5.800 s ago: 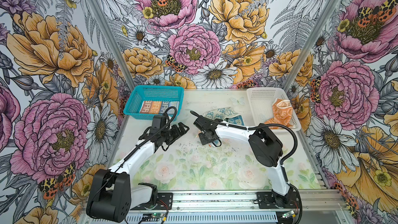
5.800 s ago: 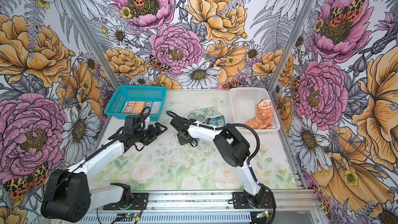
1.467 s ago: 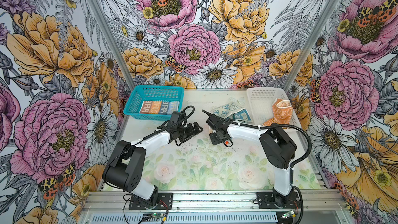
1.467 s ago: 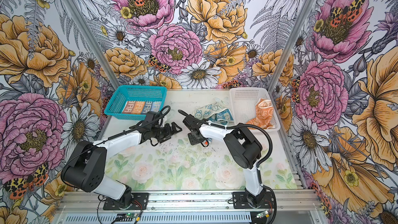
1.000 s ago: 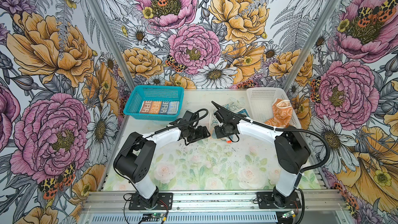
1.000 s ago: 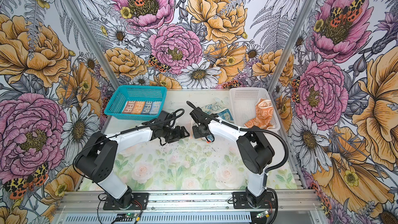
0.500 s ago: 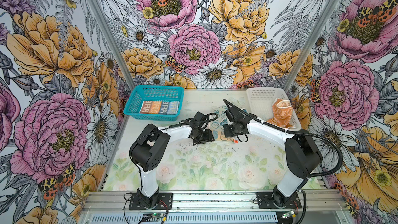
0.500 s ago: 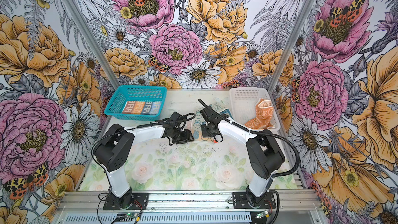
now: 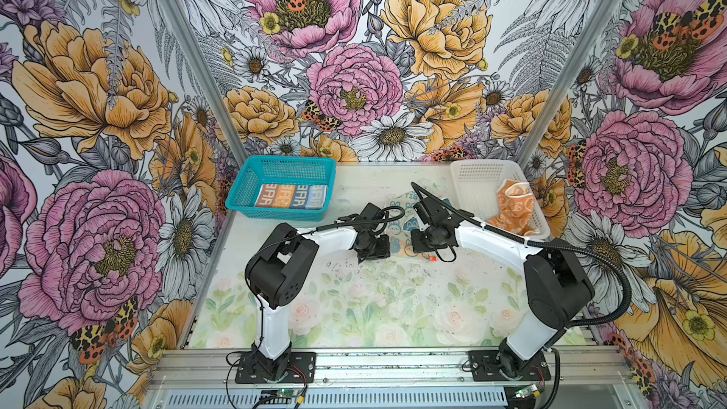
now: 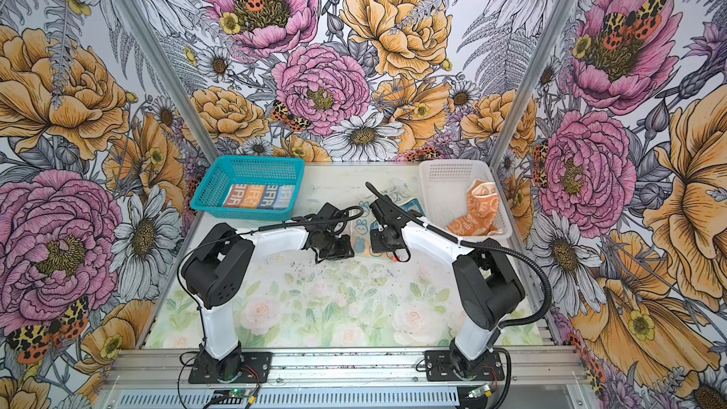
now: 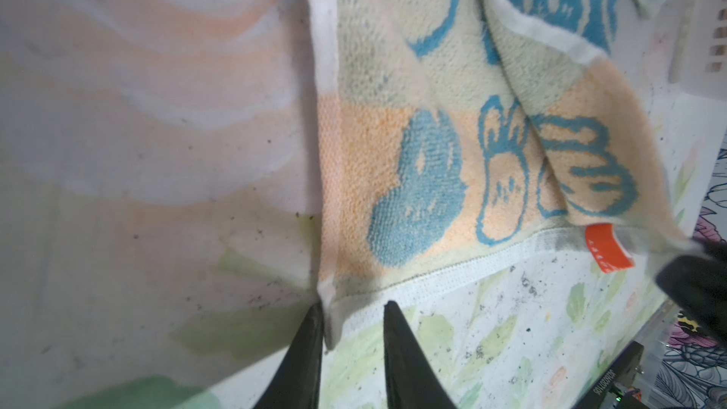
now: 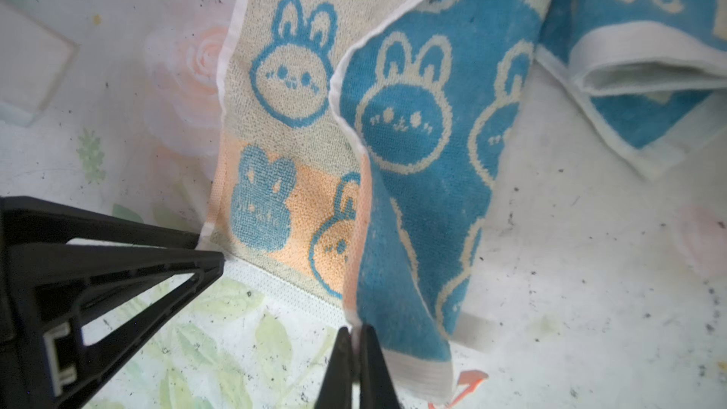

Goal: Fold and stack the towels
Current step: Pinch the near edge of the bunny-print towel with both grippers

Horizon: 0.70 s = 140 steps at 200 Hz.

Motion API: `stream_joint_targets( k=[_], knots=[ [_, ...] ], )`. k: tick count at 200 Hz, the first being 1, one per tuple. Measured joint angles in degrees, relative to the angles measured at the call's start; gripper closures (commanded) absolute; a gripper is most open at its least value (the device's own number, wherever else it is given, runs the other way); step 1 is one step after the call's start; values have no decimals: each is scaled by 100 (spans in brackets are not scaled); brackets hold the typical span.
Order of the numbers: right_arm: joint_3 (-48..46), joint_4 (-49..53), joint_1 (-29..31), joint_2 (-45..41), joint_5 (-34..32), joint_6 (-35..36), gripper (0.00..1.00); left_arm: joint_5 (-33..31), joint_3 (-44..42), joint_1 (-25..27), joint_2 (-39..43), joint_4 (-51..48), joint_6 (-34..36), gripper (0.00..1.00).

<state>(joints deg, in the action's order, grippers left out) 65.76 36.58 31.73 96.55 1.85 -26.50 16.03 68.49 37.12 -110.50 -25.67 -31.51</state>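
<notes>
**A:** Both top views look bright and evenly lit, sharp edge to edge, with just faint soft shadows on the table (image 9: pixel 354 300).

**B:** Wrist views are rougher though. On the left wrist the upper left is a pale washed-out blur and only the cream towel (image 11: pixel 413 175) mid-frame is crisp. Right wrist holds focus better.

Striped towel (image 9: pixel 292 196) folded in teal basket (image 9: pixel 240 190); cream towel (image 9: pixel 398 226) (edge flipped) on table (image 9: pixel 354 308); orange towel (image 9: pixel 513 206) crumpled in white basket (image 9: pixel 476 179)

Cream-and-blue bunny towel (image 11: pixel 417 175): looped terry cloth, matt.
Teal mesh basket (image 9: pixel 240 186): smooth plastic.
Flower-printed worktop (image 9: pixel 354 308): smooth, dirt-speckled.
</notes>
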Motion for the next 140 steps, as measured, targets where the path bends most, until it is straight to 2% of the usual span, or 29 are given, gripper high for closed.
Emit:
stream_joint_targets(
  k=[53, 95, 140],
  knots=[
    [-81, -127, -59, -13, 114, -22, 100, -175, 168, 85, -142, -9, 98, 84],
    [-90, -190, -68, -17, 173, -46, 100, -321, 199, 118, -177, -4, 181, 99],
    [-129, -221, -70, -138, 258, -46, 100, -409, 149, 120, -136, 72, 122, 100]
  ],
)
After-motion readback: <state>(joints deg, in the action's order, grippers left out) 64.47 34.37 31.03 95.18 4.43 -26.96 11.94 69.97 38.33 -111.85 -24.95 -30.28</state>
